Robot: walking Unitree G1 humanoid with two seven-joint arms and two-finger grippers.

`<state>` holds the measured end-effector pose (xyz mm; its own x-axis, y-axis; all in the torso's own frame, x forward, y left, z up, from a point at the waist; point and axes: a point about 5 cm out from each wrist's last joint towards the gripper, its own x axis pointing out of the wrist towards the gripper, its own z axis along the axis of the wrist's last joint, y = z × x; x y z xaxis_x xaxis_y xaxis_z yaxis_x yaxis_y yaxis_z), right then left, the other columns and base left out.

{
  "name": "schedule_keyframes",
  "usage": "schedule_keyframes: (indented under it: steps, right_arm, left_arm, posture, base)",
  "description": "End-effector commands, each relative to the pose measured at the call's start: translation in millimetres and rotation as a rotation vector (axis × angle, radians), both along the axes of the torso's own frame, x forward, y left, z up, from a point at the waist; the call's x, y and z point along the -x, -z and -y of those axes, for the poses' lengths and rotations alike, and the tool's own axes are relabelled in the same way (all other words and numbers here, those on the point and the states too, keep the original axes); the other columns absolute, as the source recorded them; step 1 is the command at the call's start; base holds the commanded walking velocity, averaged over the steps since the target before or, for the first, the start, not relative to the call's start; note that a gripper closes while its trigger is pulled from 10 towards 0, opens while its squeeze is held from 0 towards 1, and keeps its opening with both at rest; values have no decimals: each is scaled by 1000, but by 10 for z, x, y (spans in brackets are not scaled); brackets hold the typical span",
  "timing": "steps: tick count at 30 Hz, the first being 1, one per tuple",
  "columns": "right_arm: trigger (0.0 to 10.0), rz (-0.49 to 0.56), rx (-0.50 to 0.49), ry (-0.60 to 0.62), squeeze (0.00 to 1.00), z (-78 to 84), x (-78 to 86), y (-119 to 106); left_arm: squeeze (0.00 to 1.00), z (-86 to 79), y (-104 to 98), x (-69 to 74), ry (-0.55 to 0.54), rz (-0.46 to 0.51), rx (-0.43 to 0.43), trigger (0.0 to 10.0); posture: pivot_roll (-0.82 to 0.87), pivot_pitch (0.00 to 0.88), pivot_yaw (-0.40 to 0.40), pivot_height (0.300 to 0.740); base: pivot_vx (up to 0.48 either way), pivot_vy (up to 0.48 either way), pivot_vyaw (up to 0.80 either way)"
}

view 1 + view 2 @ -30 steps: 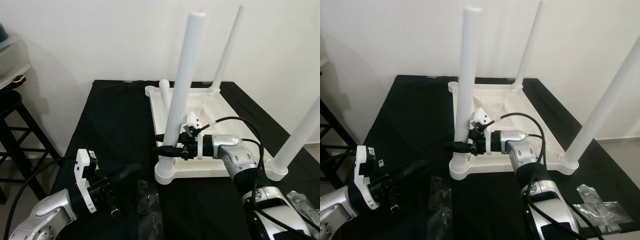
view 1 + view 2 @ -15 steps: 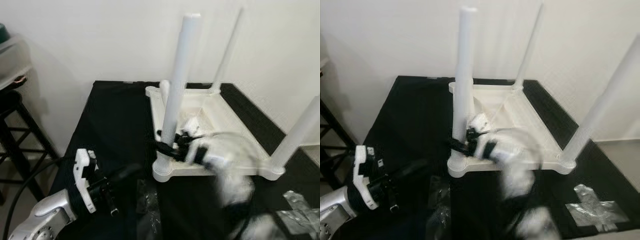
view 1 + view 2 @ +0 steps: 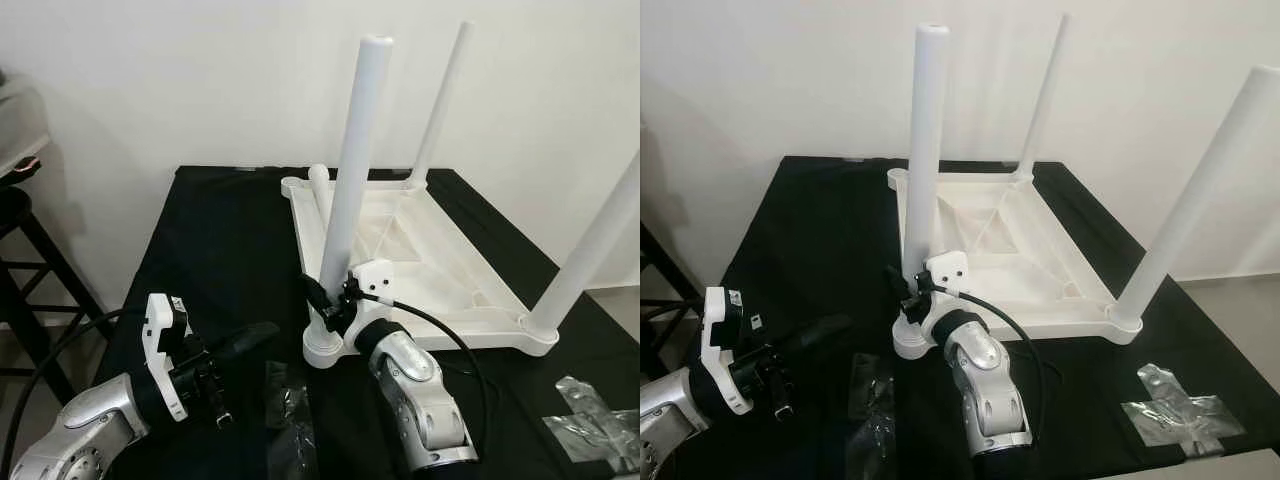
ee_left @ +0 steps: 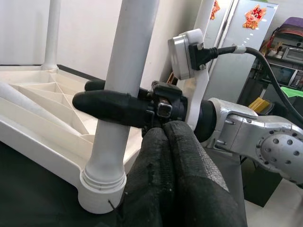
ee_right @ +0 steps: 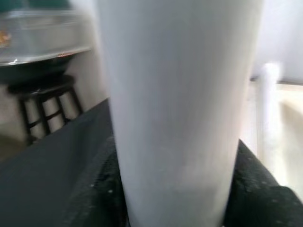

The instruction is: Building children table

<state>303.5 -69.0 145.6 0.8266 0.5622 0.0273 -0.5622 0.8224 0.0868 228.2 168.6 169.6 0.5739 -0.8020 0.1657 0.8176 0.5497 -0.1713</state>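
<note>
Black-draped bench (image 3: 215, 250): right gripper (image 4: 124, 106), swung nearer, fingers clamp white plastic near-left leg (image 3: 350, 170) low; left gripper (image 3: 240, 345) clenched, idle.

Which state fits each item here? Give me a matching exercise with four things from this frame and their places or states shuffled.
Things:
1. right gripper
2. left gripper
3. loose table leg
4. crumpled plastic bag

States:
A. lying flat inside the upturned tabletop
B. shut, hovering over the black cloth
C. clamped on the near-left upright leg
D. lying on the cloth near the robot's right

Pairs: 1-C, 2-B, 3-A, 4-D
</note>
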Motion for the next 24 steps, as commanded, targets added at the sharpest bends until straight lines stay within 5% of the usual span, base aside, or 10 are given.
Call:
schedule_keyframes:
  steps: [1, 5, 6, 7, 20, 21, 22, 23, 24]
  right_arm:
    - [10000, -75, -8, -112, 1000, -50, 59, 67]
    - [10000, -6, 46, -290, 973, 64, 29, -154]
    - [10000, 3, 58, -386, 843, 156, -25, -193]
    - [10000, 13, 63, -466, 0, 235, -64, -230]
    - [10000, -26, 111, -837, 0, 443, -279, -356]
    - [3529, -38, 107, -849, 0, 458, -312, -369]
    - [3529, -38, 107, -849, 0, 458, -312, -369]
    - [0, -47, 109, -858, 0, 471, -332, -372]
    - [0, -52, 110, -863, 0, 480, -343, -372]
  left_arm:
    - [0, 15, 7, 0, 0, 0, 8, 10000]
    - [0, 27, 9, -9, 5, -2, 11, 10000]
    - [0, 33, 11, -13, 5, -1, 12, 10000]
    - [0, 38, 13, -17, 5, -1, 12, 10000]
    - [0, 59, 43, -31, 3, -4, 12, 10000]
    - [0, 61, 45, -31, 3, -5, 12, 10000]
    - [0, 61, 45, -31, 3, -5, 12, 10000]
    - [0, 64, 47, -30, 3, -5, 12, 10000]
    - [0, 65, 48, -29, 3, -5, 12, 10000]
  posture:
    - [74, 0, -80, 740]
    - [77, 0, -82, 740]
    - [81, 0, -88, 740]
    - [83, 0, -89, 740]
    - [106, 0, -94, 740]
    - [108, 0, -97, 740]
    - [108, 0, -97, 740]
    - [109, 0, -99, 740]
    - [109, 0, -99, 740]
  base:
    - [0, 0, 0]
    - [0, 0, 0]
    - [0, 0, 0]
    - [0, 0, 0]
    - [0, 0, 0]
    - [0, 0, 0]
    - [0, 0, 0]
    - [0, 0, 0]
    - [0, 0, 0]
